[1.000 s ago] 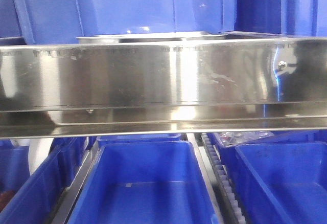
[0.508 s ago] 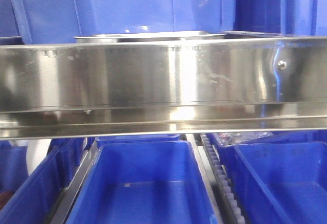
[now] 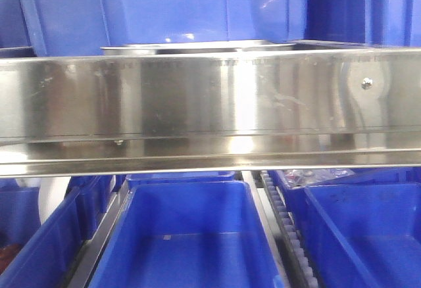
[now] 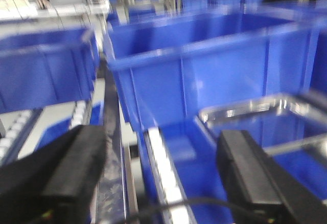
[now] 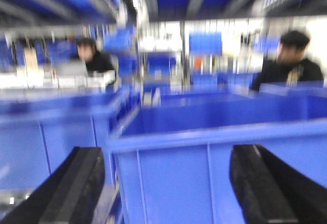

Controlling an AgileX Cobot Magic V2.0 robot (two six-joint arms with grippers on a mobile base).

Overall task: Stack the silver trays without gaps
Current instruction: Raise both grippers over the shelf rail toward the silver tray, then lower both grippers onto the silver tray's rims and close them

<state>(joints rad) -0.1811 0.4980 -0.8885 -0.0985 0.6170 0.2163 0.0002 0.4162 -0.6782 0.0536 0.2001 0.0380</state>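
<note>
Only wrist views show left tool [image 4: 161, 150] and right tool [image 5: 166, 168] spread wide.

A long polished stainless-steel shelf rail [image 3: 210, 104] spans the front view from edge to edge. A round screw head [image 3: 367, 83] sits near the rail's right end, and a smaller fastener [image 3: 118, 143] is on its lower lip toward the left. Tall blue plastic bins [image 3: 164, 5] stand behind and above the rail.

Below the rail, an open blue plastic centre bin [image 3: 191, 235] lies between a right blue bin [image 3: 368, 235] and a left blue bin [image 3: 33, 248]. A grey roller track [image 3: 289, 235] runs between the centre and right ones. A white rounded object [image 3: 51, 199] shows just under the rail's left part.

The right wrist view is blurred. It shows a dark-haired person in black [image 5: 94, 60] and a second person in black [image 5: 291, 65] beyond more blue bins.
</note>
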